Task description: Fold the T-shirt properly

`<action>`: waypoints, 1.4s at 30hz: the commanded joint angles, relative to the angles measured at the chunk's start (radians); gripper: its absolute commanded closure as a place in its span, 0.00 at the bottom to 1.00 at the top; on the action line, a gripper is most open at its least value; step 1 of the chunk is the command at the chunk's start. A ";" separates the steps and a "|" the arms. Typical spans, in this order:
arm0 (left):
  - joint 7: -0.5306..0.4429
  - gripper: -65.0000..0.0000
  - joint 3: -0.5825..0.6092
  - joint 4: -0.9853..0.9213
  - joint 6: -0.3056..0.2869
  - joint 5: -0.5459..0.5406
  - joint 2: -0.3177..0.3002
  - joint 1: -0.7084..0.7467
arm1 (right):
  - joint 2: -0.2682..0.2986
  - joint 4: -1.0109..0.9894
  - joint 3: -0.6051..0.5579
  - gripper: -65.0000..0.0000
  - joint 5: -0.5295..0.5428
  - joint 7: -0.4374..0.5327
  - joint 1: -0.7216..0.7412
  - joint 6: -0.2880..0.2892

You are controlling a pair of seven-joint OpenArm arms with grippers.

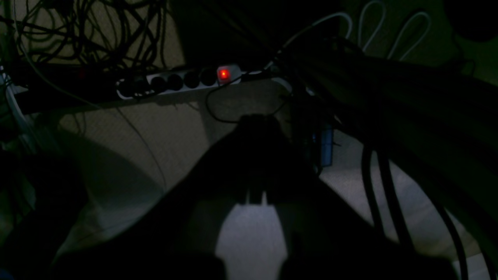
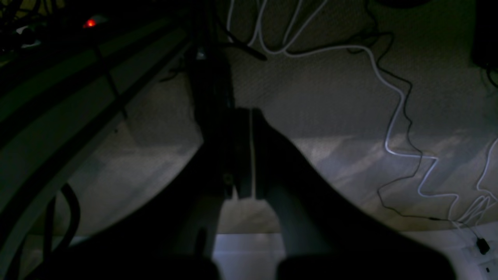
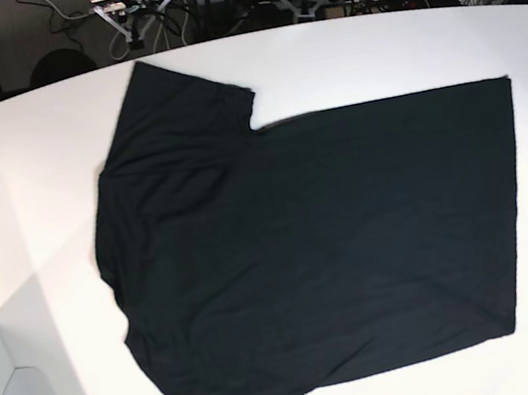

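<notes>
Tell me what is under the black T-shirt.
The T-shirt lies flat on the white table, which shows on all sides. Whatever lies beneath the fabric itself is covered; no bulge suggests anything there.

Dark left end effector point(image 1: 255, 155), dark right end effector point(image 2: 243, 155), slim paired fingers

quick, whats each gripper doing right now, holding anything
left gripper: closed, empty, away from the T-shirt.
right gripper: closed, empty, also off the shirt.
</notes>
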 commanded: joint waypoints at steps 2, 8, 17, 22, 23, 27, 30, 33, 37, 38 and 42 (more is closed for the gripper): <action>-0.009 0.99 0.001 0.004 0.007 -0.002 -0.004 0.005 | -0.005 0.003 0.003 1.00 0.003 0.006 -0.003 0.008; -0.009 0.99 -0.002 0.004 0.007 -0.002 -0.004 0.007 | -0.005 0.003 0.003 1.00 0.003 0.031 -0.017 0.008; -0.124 0.99 -0.005 0.004 0.012 -0.003 -0.010 0.080 | -0.001 0.003 0.001 1.00 0.003 0.140 -0.098 0.008; -0.190 0.99 -0.005 0.006 0.013 -0.005 -0.016 0.129 | -0.001 0.005 0.001 1.00 0.003 0.143 -0.139 0.008; -0.205 0.99 -0.005 0.006 0.015 -0.005 -0.016 0.140 | -0.001 0.005 0.001 1.00 0.003 0.143 -0.149 0.008; -0.259 0.99 -0.005 0.006 0.015 -0.005 -0.017 0.178 | -0.001 0.005 0.001 1.00 0.003 0.220 -0.199 0.008; -0.312 0.99 -0.005 0.007 0.015 -0.005 -0.017 0.208 | -0.001 0.005 0.001 1.00 0.003 0.270 -0.238 0.008; -0.368 0.99 -0.007 0.018 0.016 -0.005 -0.028 0.244 | -0.001 0.005 0.001 1.00 0.003 0.309 -0.273 0.008; -0.386 1.00 -0.008 0.150 0.016 -0.006 -0.037 0.335 | -0.001 0.005 0.000 1.00 0.003 0.385 -0.314 0.008; -0.386 1.00 -0.008 0.187 0.016 -0.006 -0.039 0.355 | 0.000 0.005 0.000 1.00 0.003 0.404 -0.322 0.008; -0.392 1.00 -0.008 0.303 0.016 -0.006 -0.054 0.427 | 0.017 0.005 0.000 1.00 0.003 0.477 -0.342 0.008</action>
